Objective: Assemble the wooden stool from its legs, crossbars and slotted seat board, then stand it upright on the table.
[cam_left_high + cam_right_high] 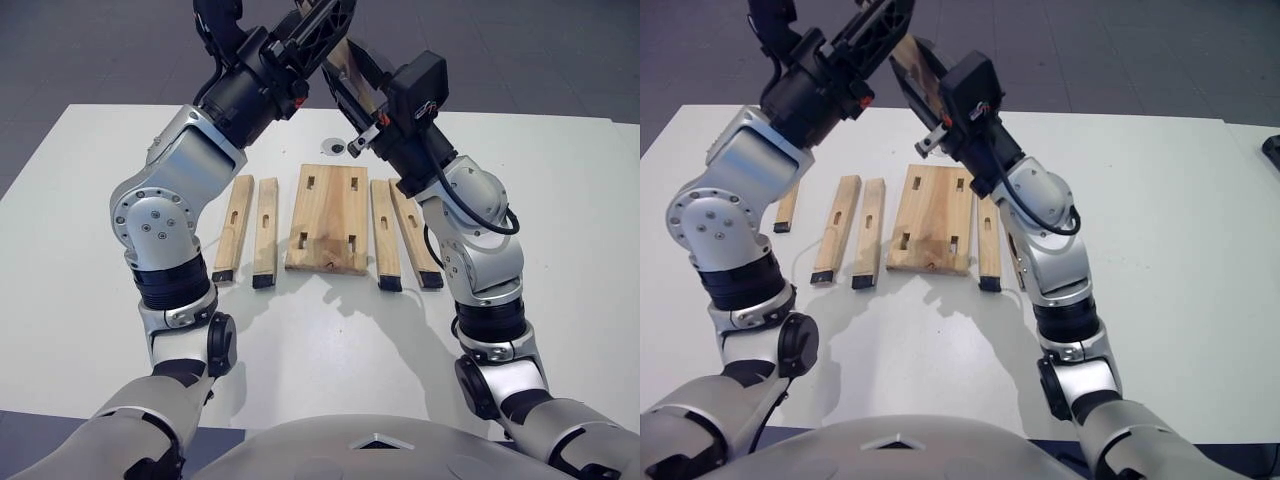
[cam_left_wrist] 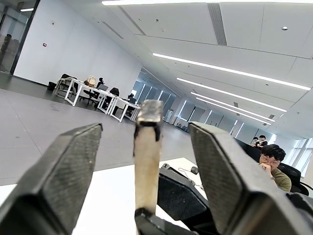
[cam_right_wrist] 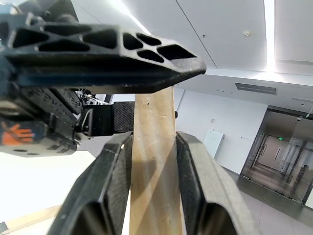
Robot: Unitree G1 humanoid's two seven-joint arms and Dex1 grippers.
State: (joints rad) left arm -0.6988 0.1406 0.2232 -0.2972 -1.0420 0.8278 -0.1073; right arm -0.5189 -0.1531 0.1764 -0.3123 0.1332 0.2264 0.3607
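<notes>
The slotted seat board [image 1: 325,218] lies flat on the white table [image 1: 560,200]. Two wooden legs [image 1: 233,228] [image 1: 265,232] lie to its left and two more [image 1: 385,235] [image 1: 415,235] to its right. Another wooden piece [image 1: 788,205] lies partly hidden behind my left arm. Both arms are raised over the table's far side. My right gripper [image 3: 154,137] is shut on a wooden bar [image 3: 154,166], held up in the air. My left gripper [image 2: 145,128] is open around the same bar [image 2: 146,161], with gaps on both sides of the bar.
A small round hole [image 1: 335,147] sits in the table just beyond the seat board. A dark object [image 1: 1272,150] shows at the table's far right edge. Bare tabletop lies in front of the parts and to both sides.
</notes>
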